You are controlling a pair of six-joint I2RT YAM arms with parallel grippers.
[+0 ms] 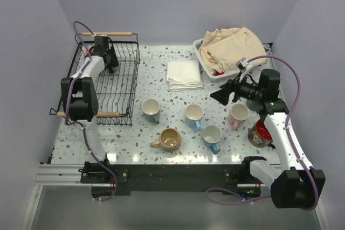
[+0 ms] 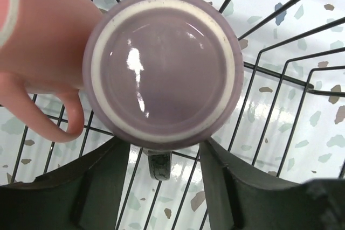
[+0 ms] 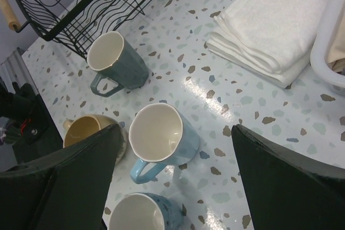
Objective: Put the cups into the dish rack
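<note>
The dish rack [image 1: 116,87] stands at the table's left. My left gripper [image 1: 106,56] reaches into its far end. In the left wrist view, a mauve cup [image 2: 161,63] sits upside down on the wires beside a pink cup [image 2: 43,41]. My left gripper [image 2: 164,144] is open, its fingers [image 2: 102,187] either side of the mauve cup's handle [image 2: 159,165] with a gap on both sides. My right gripper [image 3: 175,127] hangs open over bare table, behind and right of the light blue cup [image 3: 161,133], holding nothing. Grey-teal [image 1: 151,110], tan [image 1: 168,139], blue-handled white [image 1: 211,136], pale pink [image 1: 237,115] and dark patterned [image 1: 260,133] cups stand on the table.
A folded white towel [image 1: 184,75] lies at centre back. A white tub [image 1: 200,47] heaped with beige cloth stands at the back right. The rack's wooden handles [image 1: 110,34] run along its near and far ends. Grey walls close in both sides.
</note>
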